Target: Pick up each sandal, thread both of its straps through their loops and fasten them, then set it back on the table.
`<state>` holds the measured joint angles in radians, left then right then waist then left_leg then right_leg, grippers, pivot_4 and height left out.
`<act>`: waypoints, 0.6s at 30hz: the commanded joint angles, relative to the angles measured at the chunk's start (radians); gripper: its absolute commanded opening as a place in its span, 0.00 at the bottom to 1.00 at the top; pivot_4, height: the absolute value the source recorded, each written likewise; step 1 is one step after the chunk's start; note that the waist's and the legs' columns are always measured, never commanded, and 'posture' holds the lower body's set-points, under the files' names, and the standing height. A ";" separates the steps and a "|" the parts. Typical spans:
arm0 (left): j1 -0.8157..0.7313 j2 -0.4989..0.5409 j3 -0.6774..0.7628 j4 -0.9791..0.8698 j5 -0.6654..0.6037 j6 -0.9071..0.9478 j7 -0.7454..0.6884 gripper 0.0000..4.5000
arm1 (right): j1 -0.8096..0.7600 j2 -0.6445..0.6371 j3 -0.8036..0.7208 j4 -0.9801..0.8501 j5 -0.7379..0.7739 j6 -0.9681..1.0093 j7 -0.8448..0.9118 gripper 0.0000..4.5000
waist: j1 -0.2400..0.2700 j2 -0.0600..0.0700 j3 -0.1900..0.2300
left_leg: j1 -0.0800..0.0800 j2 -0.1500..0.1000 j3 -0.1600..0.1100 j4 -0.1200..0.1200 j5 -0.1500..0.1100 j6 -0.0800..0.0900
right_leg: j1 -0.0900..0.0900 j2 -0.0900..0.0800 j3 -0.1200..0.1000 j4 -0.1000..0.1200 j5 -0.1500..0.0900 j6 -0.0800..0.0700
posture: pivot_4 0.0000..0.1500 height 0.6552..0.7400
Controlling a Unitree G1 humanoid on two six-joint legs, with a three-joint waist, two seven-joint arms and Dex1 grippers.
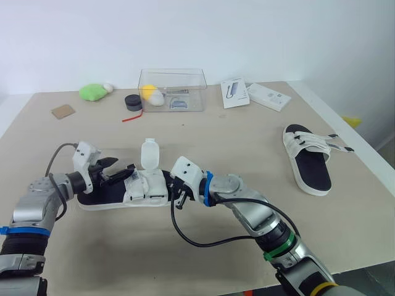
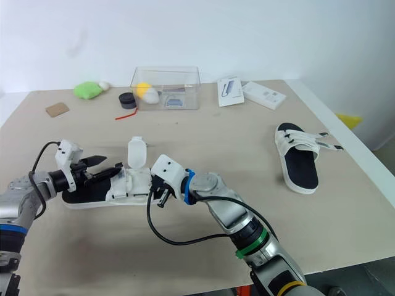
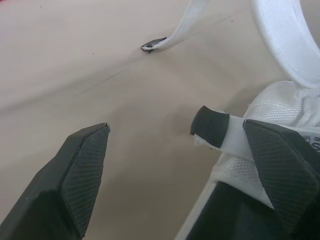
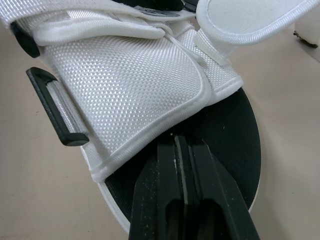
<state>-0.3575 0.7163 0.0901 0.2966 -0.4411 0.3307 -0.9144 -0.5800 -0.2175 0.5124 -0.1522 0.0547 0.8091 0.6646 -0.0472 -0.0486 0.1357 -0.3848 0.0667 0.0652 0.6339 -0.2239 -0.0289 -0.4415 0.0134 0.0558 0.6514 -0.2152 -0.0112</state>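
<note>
Sandal (image 1: 147, 186) between left tool (image 3: 175, 129) (spread wide) and right tool (image 4: 182, 144), pinched together

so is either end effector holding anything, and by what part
The left end effector is open around a strap tip, not gripping. The right end effector is shut at the edge of the upper; a pinch cannot be told.

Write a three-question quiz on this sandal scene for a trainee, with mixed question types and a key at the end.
1. True or false: the left pincer is open.
2. Where does the far sandal lie? A: on the table, on the robot's right. B: on a shelf. C: on a chair.
3. Which pincer is shut, with its tips at the near sandal's white upper?
Key: 1 true; 2 A; 3 the right pincer.
</note>
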 commanded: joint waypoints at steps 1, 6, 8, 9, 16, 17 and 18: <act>0.011 -0.001 -0.047 0.037 0.080 -0.035 -0.022 0.98 | 0.019 -0.009 0.029 0.053 -0.012 0.026 -0.001 0.00 | 0.000 0.000 0.000 | 0.000 0.000 0.000 0.000 0.000 0.000 | 0.000 0.000 0.000 0.000 0.000 0.000 | 1.00 1.00; -0.064 -0.009 -0.021 0.109 0.098 -0.091 -0.033 0.98 | 0.022 -0.008 0.025 0.049 -0.012 0.027 -0.004 0.00 | 0.000 0.000 0.000 | 0.000 0.000 0.000 0.000 0.000 0.000 | 0.000 0.000 0.000 0.000 0.000 0.000 | 1.00 1.00; -0.121 -0.010 -0.013 0.158 0.113 -0.141 -0.039 0.98 | 0.022 -0.009 0.024 0.048 -0.012 0.027 -0.005 0.00 | 0.000 0.000 0.000 | 0.000 0.000 0.000 0.000 0.000 0.000 | 0.000 0.000 0.000 0.000 0.000 0.000 | 1.00 1.00; -0.150 -0.009 -0.017 0.181 0.130 -0.174 -0.043 0.98 | 0.023 -0.009 0.024 0.047 -0.012 0.027 -0.005 0.00 | 0.000 0.000 0.000 | 0.000 0.000 0.000 0.000 0.000 0.000 | 0.000 0.000 0.000 0.000 0.000 0.000 | 1.00 1.00; -0.311 -0.071 -0.078 0.348 0.243 -0.360 -0.058 0.98 | 0.018 -0.003 0.023 0.060 -0.017 0.016 -0.007 0.00 | -0.002 -0.001 0.000 | -0.003 0.000 0.000 0.000 0.000 0.000 | -0.001 0.001 0.000 0.000 0.000 0.000 | 1.00 1.00; -0.326 -0.087 -0.092 0.375 0.259 -0.387 -0.064 0.98 | 0.017 -0.003 0.023 0.060 -0.018 0.015 -0.007 0.00 | -0.003 -0.001 0.000 | -0.003 0.000 0.000 0.000 0.000 0.000 | -0.001 0.001 0.000 0.000 0.000 0.000 | 1.00 1.00; -0.342 -0.104 -0.106 0.400 0.277 -0.413 -0.064 0.98 | 0.017 -0.005 0.021 0.058 -0.018 0.016 -0.007 0.00 | -0.003 -0.001 0.000 | -0.003 0.000 0.000 0.000 0.000 0.000 | -0.001 0.001 0.000 0.000 0.001 0.001 | 1.00 1.00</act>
<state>-0.6689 0.6326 -0.0008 0.6524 -0.1977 -0.0200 -0.9699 -0.5808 -0.2137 0.5114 -0.1499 0.0543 0.7996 0.6704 -0.0504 -0.0499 0.1361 -0.3875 0.0668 0.0652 0.6339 -0.2239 -0.0286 -0.4425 0.0145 0.0558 0.6512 -0.2146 -0.0101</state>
